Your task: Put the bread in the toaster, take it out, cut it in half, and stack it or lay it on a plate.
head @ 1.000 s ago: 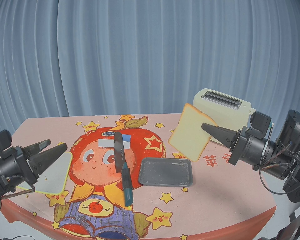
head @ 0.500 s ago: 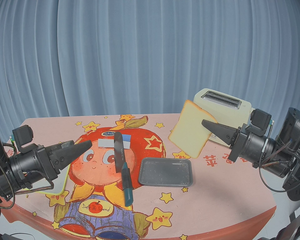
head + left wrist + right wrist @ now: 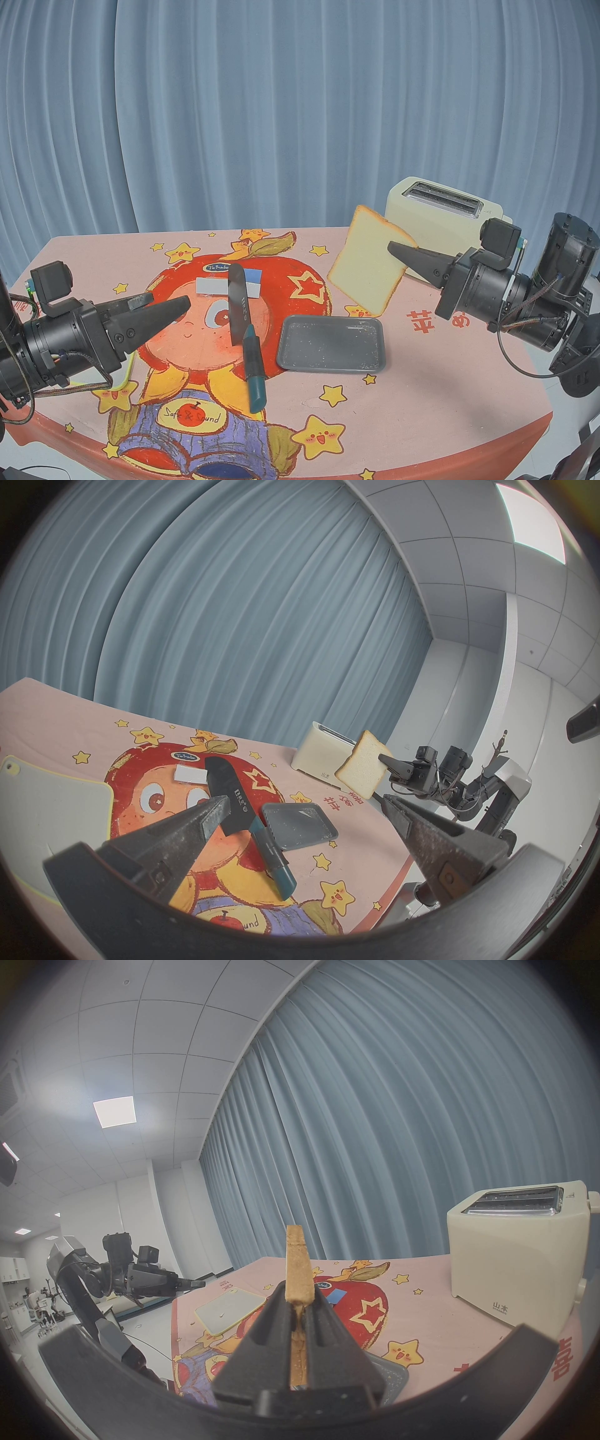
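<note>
Bread [image 3: 365, 261] is up in the air, clear of the surface [image 3: 450, 381] and tilted, top corner leaning toward the far edge. The right gripper [image 3: 395, 249] has it, with its fingers [image 3: 256, 1347] clamped tight on the side of the slice that faces the toaster [image 3: 447, 219] (in the right wrist view you see the bread edge-on, standing straight up between them). The slice hangs just in front of the toaster without touching it, roughly above the far edge of the grey tray [image 3: 331, 370].

The toaster sits at the far right corner of the surface, slot facing up. The grey tray lies flat around the middle, a bit toward the right edge. Just beside it, on the side toward the left edge, is the knife [image 3: 245, 334]. Its dark blade points at the far edge and its teal handle at the near edge, and the blade lies across a white and blue block [image 3: 211, 286]. Knife and tray are close, with a thin gap between the handle and the tray's corner.

The left gripper [image 3: 170, 301] hovers above the surface near the left edge, aimed toward the knife. Its fingers are spread wide apart and grip nothing. The cutting board [image 3: 44, 805] lies flat along the left edge, mostly tucked under that arm in the head view.
</note>
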